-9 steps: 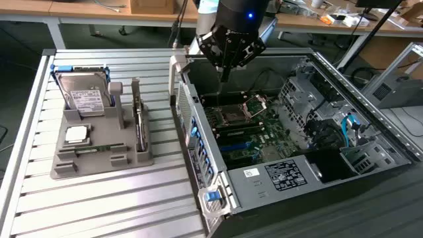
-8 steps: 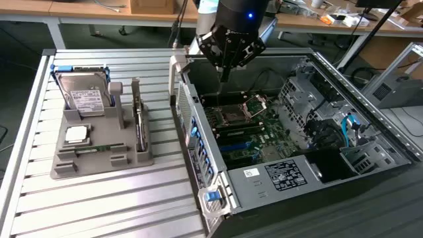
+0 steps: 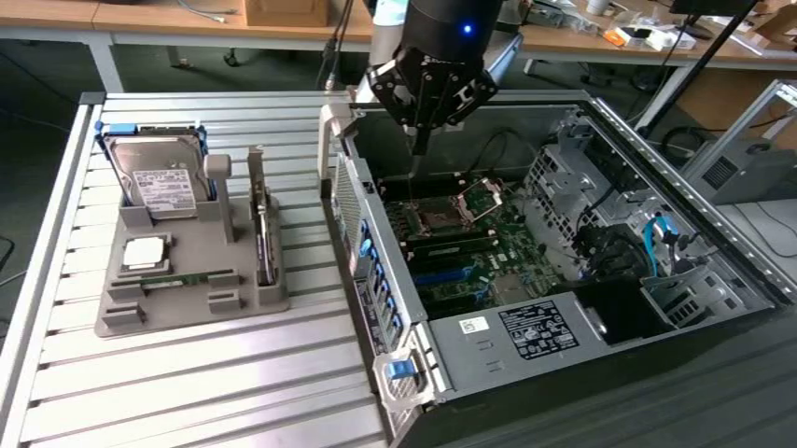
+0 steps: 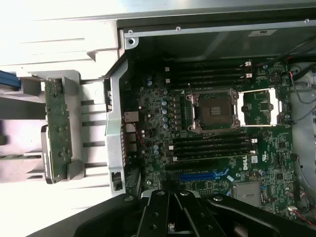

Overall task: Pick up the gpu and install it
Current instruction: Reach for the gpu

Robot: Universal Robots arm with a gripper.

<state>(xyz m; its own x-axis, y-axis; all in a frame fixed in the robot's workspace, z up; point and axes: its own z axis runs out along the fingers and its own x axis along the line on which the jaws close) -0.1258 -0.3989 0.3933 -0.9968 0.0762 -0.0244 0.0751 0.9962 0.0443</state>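
Progress is nil so far: the gpu [image 3: 261, 229] stands on edge in the grey holder [image 3: 174, 313], well apart from the gripper [image 3: 421, 140]. The gripper hangs over the motherboard [image 3: 461, 252] inside the open computer case [image 3: 449, 364], its fingers pressed together on nothing. Neither pickup nor installation is done.

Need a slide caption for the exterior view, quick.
Shut hand above the open computer case; gpu stands in the grey holder beside it, untouched.
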